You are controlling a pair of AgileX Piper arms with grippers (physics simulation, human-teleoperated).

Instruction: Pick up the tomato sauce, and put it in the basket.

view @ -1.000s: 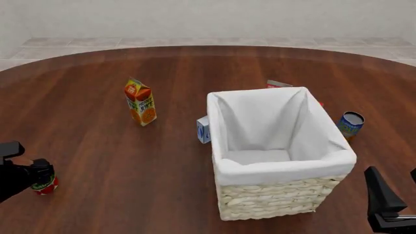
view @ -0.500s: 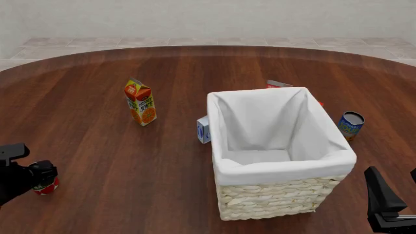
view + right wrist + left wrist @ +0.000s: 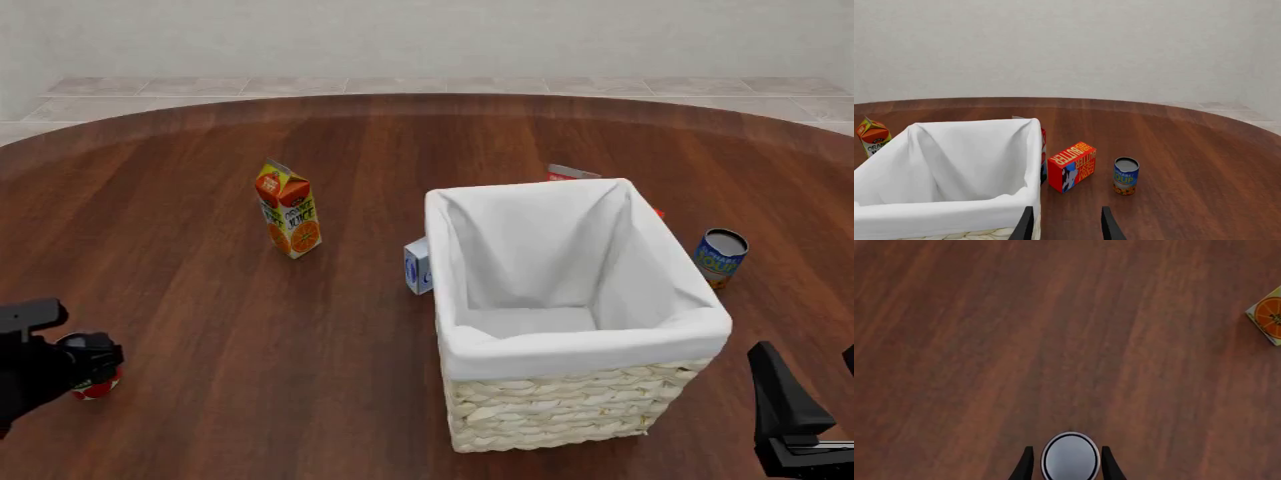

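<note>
The tomato sauce can [image 3: 94, 384] is standing upright on the wooden table [image 3: 267, 320], near the front left edge of the front view, well apart from everything else. Only a sliver of its red label is showing there, because the left gripper [image 3: 83, 366] is covering most of it. In the left wrist view the can's silver-grey top [image 3: 1069, 457] is sitting between the two dark fingers [image 3: 1026, 466], with the left gripper [image 3: 1067, 465] straddling it. The fingers are lying just beside the can on either side, but whether they are pressing on it or leaving a thin gap is hard to tell from these views.

The basket [image 3: 587, 400] is standing to the right of centre, far from the can, its white cloth lining [image 3: 534, 250] folded over the rim and nothing visible inside. An orange juice carton [image 3: 288, 211] is standing upright between the can and the basket, further back. A small blue-and-white box [image 3: 418, 266] is sitting against the basket's left wall.

The right gripper [image 3: 801, 420] is hovering low at the front right corner, its jaws apart and holding nothing. Its wrist view is showing the basket [image 3: 941, 210], a red butter box [image 3: 1072, 166] behind it and a blue-and-yellow can [image 3: 1125, 176] just beside that box.
</note>
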